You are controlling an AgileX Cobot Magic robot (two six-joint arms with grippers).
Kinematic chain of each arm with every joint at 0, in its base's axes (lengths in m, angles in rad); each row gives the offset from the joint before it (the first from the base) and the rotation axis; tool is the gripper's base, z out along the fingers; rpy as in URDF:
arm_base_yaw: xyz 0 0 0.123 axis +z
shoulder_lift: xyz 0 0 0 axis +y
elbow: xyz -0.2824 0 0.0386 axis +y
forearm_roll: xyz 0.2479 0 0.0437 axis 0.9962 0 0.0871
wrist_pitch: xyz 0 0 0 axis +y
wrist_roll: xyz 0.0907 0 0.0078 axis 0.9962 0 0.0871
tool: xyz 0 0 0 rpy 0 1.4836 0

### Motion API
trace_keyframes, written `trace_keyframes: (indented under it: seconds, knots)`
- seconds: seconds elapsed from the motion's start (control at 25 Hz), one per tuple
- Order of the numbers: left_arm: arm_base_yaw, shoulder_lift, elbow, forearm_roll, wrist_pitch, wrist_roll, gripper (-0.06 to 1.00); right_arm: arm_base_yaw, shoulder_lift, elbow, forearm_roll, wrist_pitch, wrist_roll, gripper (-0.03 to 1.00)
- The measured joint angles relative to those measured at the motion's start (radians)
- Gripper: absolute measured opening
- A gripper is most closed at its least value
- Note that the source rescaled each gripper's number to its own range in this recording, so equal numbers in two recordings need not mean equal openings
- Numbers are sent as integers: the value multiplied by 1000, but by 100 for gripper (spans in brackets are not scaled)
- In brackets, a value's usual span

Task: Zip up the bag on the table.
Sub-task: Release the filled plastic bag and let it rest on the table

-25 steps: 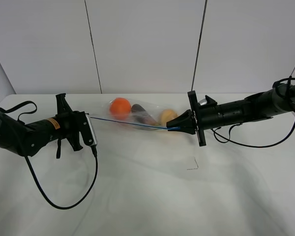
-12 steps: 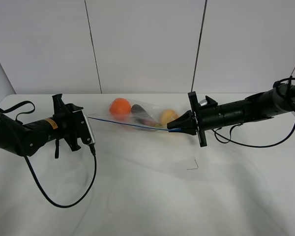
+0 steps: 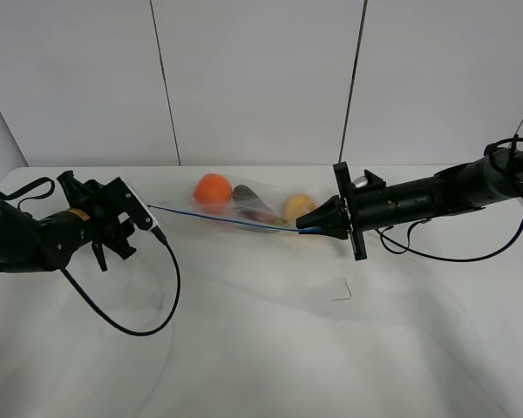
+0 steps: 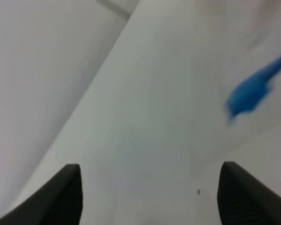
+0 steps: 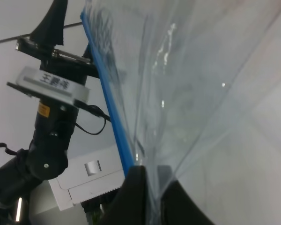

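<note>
The clear bag (image 3: 244,207) lies on the white table (image 3: 261,357), with an orange (image 3: 213,190), a purple piece (image 3: 254,207) and a yellow piece (image 3: 298,206) inside. Its blue zip strip (image 3: 218,218) runs between the two arms. My right gripper (image 3: 305,226) is shut on the strip's right end; the right wrist view shows its fingers (image 5: 133,187) pinching the plastic beside the blue strip (image 5: 110,108). My left gripper (image 3: 142,213) is open and empty, just left of the strip's free end. In the left wrist view (image 4: 152,187) its fingertips stand wide apart, with the blurred blue strip end (image 4: 250,91) beyond them.
The left arm's black cable (image 3: 148,318) loops over the table in front of it. The right arm's cable (image 3: 453,255) hangs near the right edge. A small dark mark (image 3: 342,292) sits on the table in front of the bag. White wall panels stand close behind.
My left gripper has let go of the strip's left end, opened, and swung back to the left. The right gripper stays shut on the right end.
</note>
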Motion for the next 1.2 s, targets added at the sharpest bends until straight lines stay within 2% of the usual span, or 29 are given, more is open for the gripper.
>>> trace_keyframes:
  seconds: [0.16,0.32,0.4,0.44,0.52,0.6,0.76,0.88,1.12,1.2]
  knots:
    - [0,0,0,-101,-6,-154,94,0,0,0,0,0,1,0]
    - [0,0,0,-153,-9,-474,94,0,0,0,0,0,1,0]
    - [0,0,0,-158,-10,-651,94,0,0,0,0,0,1,0]
    - [0,0,0,-160,-10,-709,94,0,0,0,0,0,1,0]
    - [0,0,0,-161,-10,-796,94,0,0,0,0,0,1,0]
    - [9,-9,0,-160,24,-813,94,0,0,0,0,0,1,0]
    - [65,-95,0,-161,213,-815,94,0,0,0,0,0,1,0]
    - [118,-195,-35,-156,437,-808,94,0,0,0,0,0,1,0]
    - [162,-282,-248,-102,1121,-765,94,0,0,0,0,0,1,0]
    - [162,-282,-324,-93,1303,-774,94,0,0,0,0,0,1,0]
